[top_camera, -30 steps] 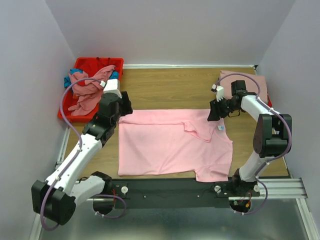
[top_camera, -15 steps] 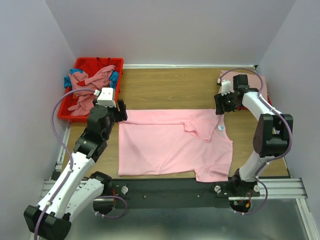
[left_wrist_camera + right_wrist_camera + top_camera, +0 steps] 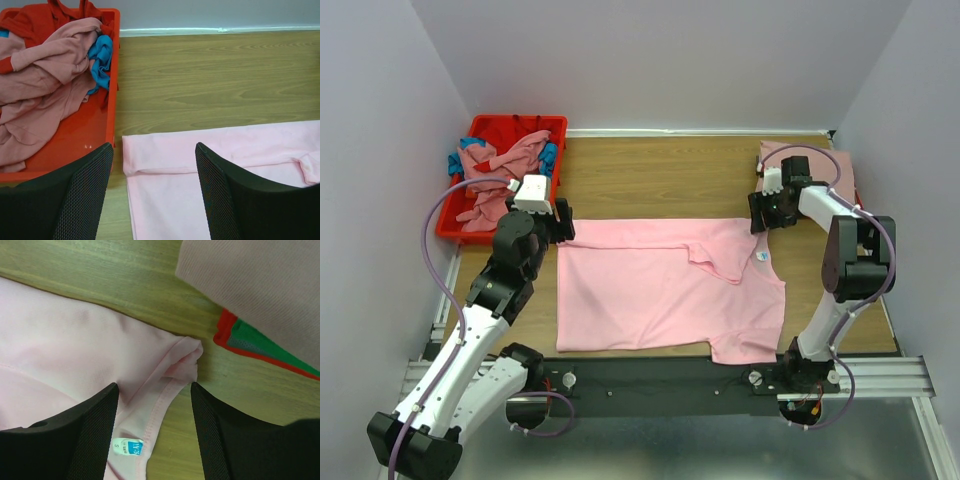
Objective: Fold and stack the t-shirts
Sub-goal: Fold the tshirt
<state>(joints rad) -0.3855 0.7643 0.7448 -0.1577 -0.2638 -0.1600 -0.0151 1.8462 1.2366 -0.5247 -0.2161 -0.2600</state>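
A bright pink t-shirt (image 3: 670, 285) lies spread on the table, its far edge folded over into a band (image 3: 210, 145). My left gripper (image 3: 560, 222) hovers open over the shirt's far left corner (image 3: 131, 155), holding nothing. My right gripper (image 3: 757, 215) hovers open over the far right corner by the collar; that bunched corner (image 3: 187, 357) and the size tag (image 3: 127, 446) lie between its fingers. A folded stack sits at the back right, with a dusty rose t-shirt (image 3: 260, 290) on top and green (image 3: 250, 335) and red (image 3: 224, 325) edges under it.
A red bin (image 3: 515, 120) stands at the back left, right beside the shirt's corner. It holds crumpled dusty rose (image 3: 45, 75), teal (image 3: 102, 55) and red (image 3: 30, 20) shirts. Bare wood (image 3: 660, 175) lies between the bin and the stack. Walls close in on three sides.
Both grippers have opened wider. The left arm pulled back and up a little. The right gripper drew slightly toward the stack.
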